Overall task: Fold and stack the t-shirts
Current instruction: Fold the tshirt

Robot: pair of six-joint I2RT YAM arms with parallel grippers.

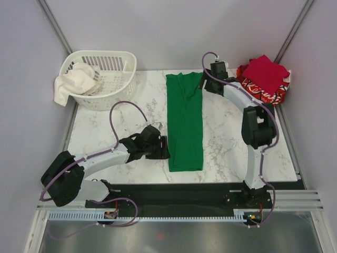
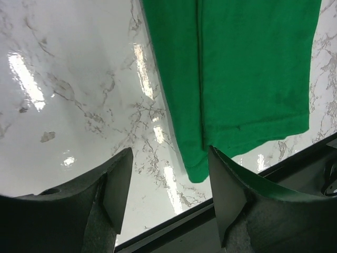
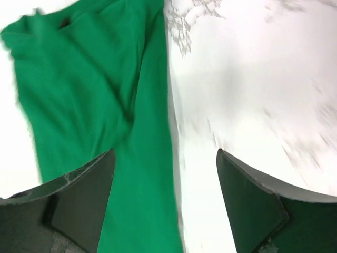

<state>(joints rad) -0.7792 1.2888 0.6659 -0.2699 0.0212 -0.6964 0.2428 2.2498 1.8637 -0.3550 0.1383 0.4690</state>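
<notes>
Green cloth, soft and light by the look of it: the green t-shirt [image 1: 184,124] lies mid-table, folded lengthwise into 1 long strip, with its collar at the far end and its hem at the near end. Expect it to sag when lifted and to slide on the glossy marble table [image 1: 105,126]. Pinch through all layers at a corner, not 1 loose flap.

Your left gripper [image 2: 169,174] sits just beside the near left corner of the hem, jaws apart with nothing between them. Your right gripper [image 3: 164,168] is by the collar at the far right, jaws wide and empty.

Only the top view shows the crimson t-shirt [image 1: 266,71] lying on the red printed t-shirt [image 1: 263,95] at the far right corner. It alone also shows the white basket [image 1: 113,79] at the far left, holding a white cloth [image 1: 73,81]. The left wrist view adds the overlapped edge and stitched hem. The right wrist view, blurred, adds creases near the collar.
</notes>
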